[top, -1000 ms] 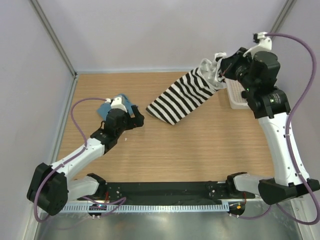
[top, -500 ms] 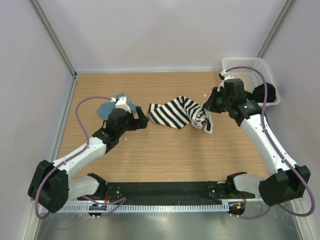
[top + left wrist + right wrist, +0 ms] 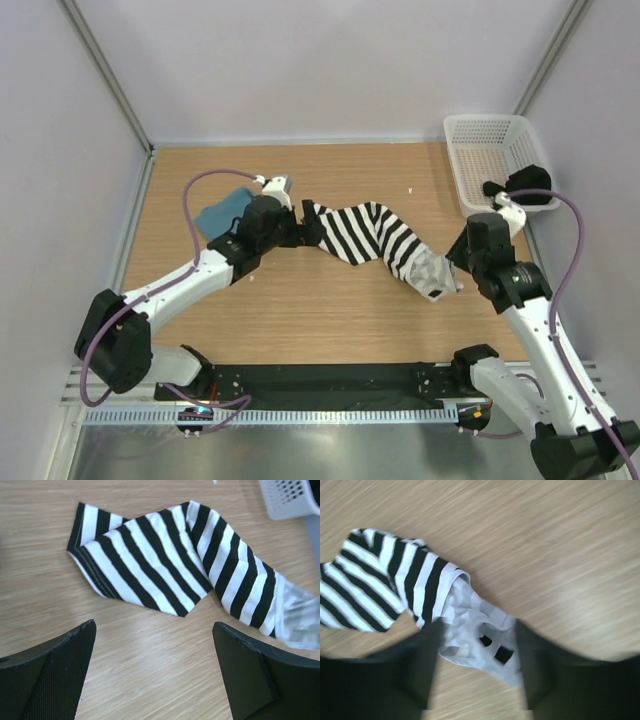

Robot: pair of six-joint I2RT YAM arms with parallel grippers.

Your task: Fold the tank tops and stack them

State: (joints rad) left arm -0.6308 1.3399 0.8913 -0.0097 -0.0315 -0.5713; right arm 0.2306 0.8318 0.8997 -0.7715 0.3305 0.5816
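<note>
Trouble seems likeliest from the twist in the black-and-white striped tank top (image 3: pixel 365 232), which lies as a crooked band across the middle of the table (image 3: pixel 330 330), turned over on itself halfway along. Folding it as it lies would probably lock in a bunched, skewed fold. The right gripper (image 3: pixel 477 626) has its jaws parted on either side of the pale strap end. Motion blur hides whether they touch the cloth, and a strap caught on a finger could drag the top as the arm lifts. The left gripper (image 3: pixel 153 630), spread wide and empty, hangs just short of the hem corner and might pinch doubled layers there. The teal tank top (image 3: pixel 222 212) sits partly under the left arm, which could sweep it. Count: two tank tops, two grippers, one white mesh basket (image 3: pixel 497 122).
</note>
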